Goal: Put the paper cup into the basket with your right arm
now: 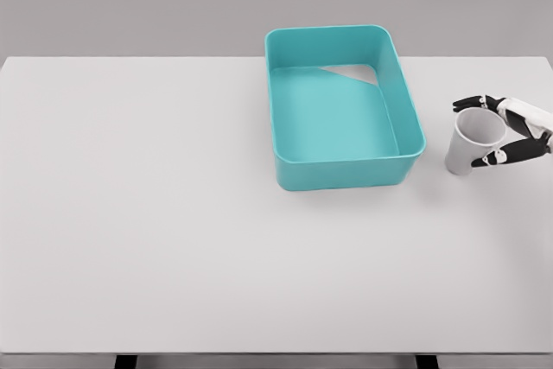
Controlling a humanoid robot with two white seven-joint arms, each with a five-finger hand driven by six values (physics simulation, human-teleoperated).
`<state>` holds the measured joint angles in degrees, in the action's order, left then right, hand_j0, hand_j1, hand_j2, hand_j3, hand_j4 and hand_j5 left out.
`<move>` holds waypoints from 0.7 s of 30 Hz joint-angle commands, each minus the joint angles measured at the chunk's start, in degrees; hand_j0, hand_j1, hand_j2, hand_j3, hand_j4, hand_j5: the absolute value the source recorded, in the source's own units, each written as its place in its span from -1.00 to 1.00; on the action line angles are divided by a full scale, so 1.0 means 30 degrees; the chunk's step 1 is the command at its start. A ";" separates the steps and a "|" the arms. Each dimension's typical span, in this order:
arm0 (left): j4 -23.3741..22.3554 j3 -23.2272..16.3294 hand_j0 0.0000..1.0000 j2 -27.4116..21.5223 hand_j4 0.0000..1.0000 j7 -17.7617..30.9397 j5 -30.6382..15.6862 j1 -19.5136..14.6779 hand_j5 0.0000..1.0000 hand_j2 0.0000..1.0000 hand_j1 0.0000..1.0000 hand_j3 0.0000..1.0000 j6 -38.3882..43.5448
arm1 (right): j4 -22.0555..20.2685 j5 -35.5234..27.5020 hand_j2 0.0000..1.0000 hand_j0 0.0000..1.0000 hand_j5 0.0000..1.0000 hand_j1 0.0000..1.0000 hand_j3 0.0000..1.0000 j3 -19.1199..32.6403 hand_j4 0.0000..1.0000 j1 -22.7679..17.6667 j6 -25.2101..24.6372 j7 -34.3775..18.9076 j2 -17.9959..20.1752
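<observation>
Right hand around tilted paper cup, arm cut off at frame edge.

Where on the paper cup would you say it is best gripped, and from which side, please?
Around its side wall near the rim, from the right. The paper cup tilts with its open mouth toward the right hand, whose fingers already wrap that wall; the basket stands on its left.

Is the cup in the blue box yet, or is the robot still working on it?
Not yet. Done: the right hand has wrapped its fingers around the paper cup, which sits tilted in the grasp. In hand: the cup is to the right of the teal basket, outside it. Left: carry the cup over the basket's rim and let go inside. The basket holds nothing so far.
</observation>
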<state>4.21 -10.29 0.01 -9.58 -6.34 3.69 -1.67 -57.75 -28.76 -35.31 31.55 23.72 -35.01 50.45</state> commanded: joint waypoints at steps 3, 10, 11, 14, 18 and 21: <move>-0.0026 0.0003 1.00 -0.0002 1.00 0.0001 0.0004 -0.0029 1.00 1.00 1.00 1.00 0.0001 | -0.0026 -0.0139 0.65 0.65 0.65 0.65 0.65 0.0111 0.65 0.0030 0.0063 0.0004 -0.0001; 0.0003 0.0003 1.00 -0.0002 1.00 0.0001 0.0004 -0.0029 1.00 1.00 1.00 1.00 0.0001 | -0.0261 -0.0168 0.58 0.58 0.58 0.58 0.58 0.0404 0.58 0.0030 0.0063 0.0004 -0.0001; 0.0003 0.0003 1.00 -0.0002 1.00 0.0001 0.0004 -0.0029 1.00 1.00 1.00 1.00 0.0001 | -0.0261 -0.0168 0.58 0.58 0.58 0.58 0.58 0.0404 0.58 0.0030 0.0063 0.0004 -0.0001; 0.0003 0.0003 1.00 -0.0002 1.00 0.0001 0.0004 0.0000 1.00 1.00 1.00 1.00 0.0001 | -0.0290 -0.0168 0.58 0.58 0.58 0.58 0.58 0.0433 0.58 0.0235 0.0092 0.0004 -0.0030; -0.0026 0.0003 1.00 -0.0002 1.00 0.0001 0.0004 0.0000 1.00 1.00 1.00 1.00 0.0001 | -0.0290 -0.0197 0.58 0.58 0.58 0.58 0.58 0.0433 0.58 0.0528 0.0121 0.0004 -0.0147; 0.0003 0.0003 1.00 -0.0002 1.00 0.0001 0.0004 0.0000 1.00 1.00 1.00 1.00 0.0001 | -0.0290 -0.0197 0.54 0.54 0.54 0.54 0.54 0.0844 0.54 0.0528 0.0150 0.0004 -0.0323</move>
<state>4.20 -10.29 0.01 -9.58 -6.34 3.69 -1.67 -58.57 -28.95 -33.39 33.13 24.20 -35.01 49.68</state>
